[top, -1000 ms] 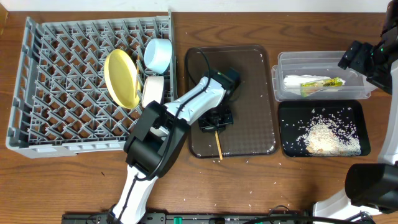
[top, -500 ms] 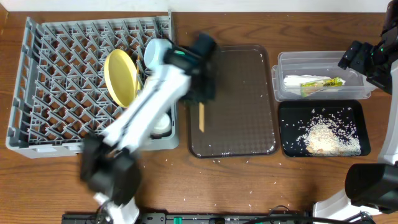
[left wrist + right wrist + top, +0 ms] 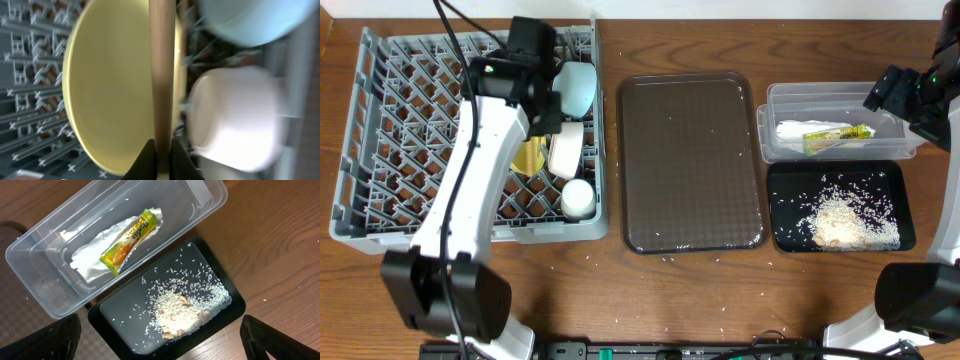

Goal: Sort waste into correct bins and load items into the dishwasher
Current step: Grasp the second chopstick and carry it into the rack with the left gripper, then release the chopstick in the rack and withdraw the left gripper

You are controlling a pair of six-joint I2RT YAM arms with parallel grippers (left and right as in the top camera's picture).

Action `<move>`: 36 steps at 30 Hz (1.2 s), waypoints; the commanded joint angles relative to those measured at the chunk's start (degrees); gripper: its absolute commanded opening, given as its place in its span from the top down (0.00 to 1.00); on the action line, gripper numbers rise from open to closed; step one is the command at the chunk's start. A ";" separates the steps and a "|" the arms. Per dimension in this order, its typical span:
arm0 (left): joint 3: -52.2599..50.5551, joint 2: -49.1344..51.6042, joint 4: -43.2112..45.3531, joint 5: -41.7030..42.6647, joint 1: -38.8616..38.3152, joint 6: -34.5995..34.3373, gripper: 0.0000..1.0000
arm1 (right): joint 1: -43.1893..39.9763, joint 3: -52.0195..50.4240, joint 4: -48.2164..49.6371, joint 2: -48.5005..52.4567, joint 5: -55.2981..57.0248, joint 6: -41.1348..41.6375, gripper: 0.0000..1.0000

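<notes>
Your overhead view looks straight down on the table [image 3: 720,290]. Left wrist sits close against the yellow plate [image 3: 110,90]. Right wrist, higher, shares the clear tub [image 3: 185,215] and black tray [image 3: 115,312] with overhead.

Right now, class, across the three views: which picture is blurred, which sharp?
Left wrist: blurred, the chopstick and yellow plate soft-edged. Overhead: sharp across the dish rack. Right wrist: crisp, single rice grains distinct in the black tray.

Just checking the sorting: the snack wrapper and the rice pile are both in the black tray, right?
No. The snack wrapper lies in the clear tub, on white paper; only the rice pile is in the black tray. The right wrist view shows it.
</notes>
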 commanded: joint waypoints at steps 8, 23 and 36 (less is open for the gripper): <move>-1.99 4.81 -1.18 -1.53 2.45 2.78 0.83 | 0.02 0.04 -0.04 0.20 0.35 0.76 0.01; 0.37 0.70 -5.38 0.00 2.45 -0.31 0.49 | 0.02 0.04 -0.07 0.20 0.35 0.76 0.01; 0.57 -18.32 -9.14 11.08 2.45 -5.25 0.25 | 0.02 0.04 -0.07 0.20 0.35 0.76 0.01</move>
